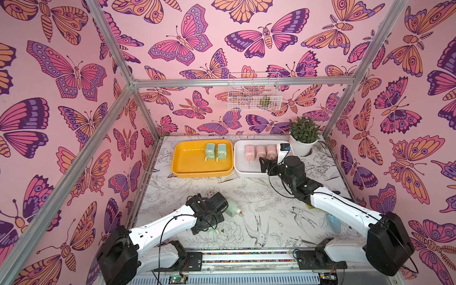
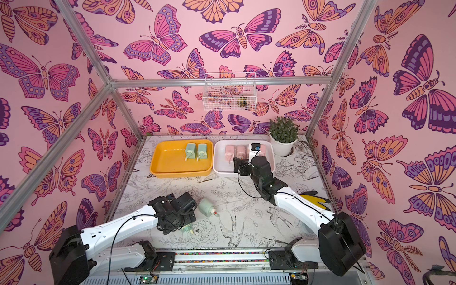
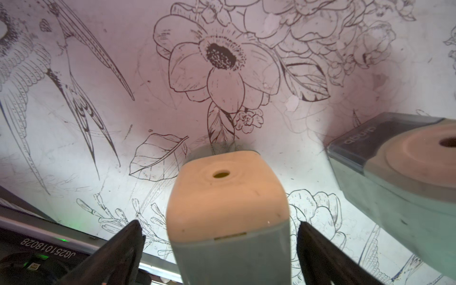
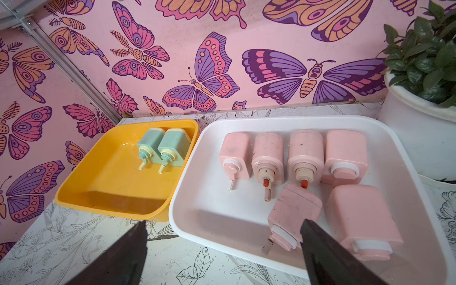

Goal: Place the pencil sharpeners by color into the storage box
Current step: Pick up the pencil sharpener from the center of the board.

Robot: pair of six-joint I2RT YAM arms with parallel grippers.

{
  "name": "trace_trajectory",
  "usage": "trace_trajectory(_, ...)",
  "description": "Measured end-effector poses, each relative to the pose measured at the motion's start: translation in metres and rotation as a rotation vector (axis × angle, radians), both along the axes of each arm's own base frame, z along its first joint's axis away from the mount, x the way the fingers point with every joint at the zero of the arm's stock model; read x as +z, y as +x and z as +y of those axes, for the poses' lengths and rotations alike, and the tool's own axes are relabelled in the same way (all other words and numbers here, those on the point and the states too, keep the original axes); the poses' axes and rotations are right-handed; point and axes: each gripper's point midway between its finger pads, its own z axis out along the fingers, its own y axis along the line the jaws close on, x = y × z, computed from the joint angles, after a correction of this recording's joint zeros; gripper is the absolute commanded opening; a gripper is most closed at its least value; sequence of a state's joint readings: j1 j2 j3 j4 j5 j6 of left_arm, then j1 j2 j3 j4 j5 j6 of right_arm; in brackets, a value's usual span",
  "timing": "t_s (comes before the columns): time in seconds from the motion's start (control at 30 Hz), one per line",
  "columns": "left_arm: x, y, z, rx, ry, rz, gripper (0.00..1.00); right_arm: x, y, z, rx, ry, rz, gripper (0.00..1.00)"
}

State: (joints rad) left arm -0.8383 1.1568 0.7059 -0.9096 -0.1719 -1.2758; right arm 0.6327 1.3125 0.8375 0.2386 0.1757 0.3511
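A mint green pencil sharpener [image 3: 227,197] with a cream end stands between the jaws of my left gripper [image 3: 219,223], which is open with a gap on each side. In both top views that gripper [image 1: 209,228] is at the table's front left. A second green sharpener [image 1: 233,209] lies just right of it. Two green sharpeners [image 4: 160,148] lie in the yellow tray [image 4: 74,192]. Several pink ones [image 4: 304,155] lie in the white tray [image 4: 187,197]. My right gripper [image 4: 224,222] hangs open and empty over the white tray's front rim.
A potted plant [image 1: 302,135] stands at the back right beside the white tray. A wire basket [image 1: 253,92] hangs on the back wall. A yellow and black glove [image 2: 315,199] and a pale blue flat item [image 1: 333,222] lie under the right arm.
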Motion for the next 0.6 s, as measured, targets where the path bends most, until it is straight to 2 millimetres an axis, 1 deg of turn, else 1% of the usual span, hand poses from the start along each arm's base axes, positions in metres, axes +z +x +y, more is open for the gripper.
trace_trajectory(0.13,0.0,-0.001,0.001,0.012,-0.006,-0.003,0.88,-0.001,0.0,-0.001,-0.003,-0.002,0.001,0.99)
trace_trajectory(0.37,0.001,-0.001,0.001,0.017,-0.015,-0.01,0.77,-0.007,0.001,0.0,-0.003,-0.01,0.013,0.99)
trace_trajectory(0.6,0.0,-0.003,0.002,-0.006,-0.008,0.001,0.78,-0.011,0.002,0.001,-0.003,-0.016,0.021,0.99)
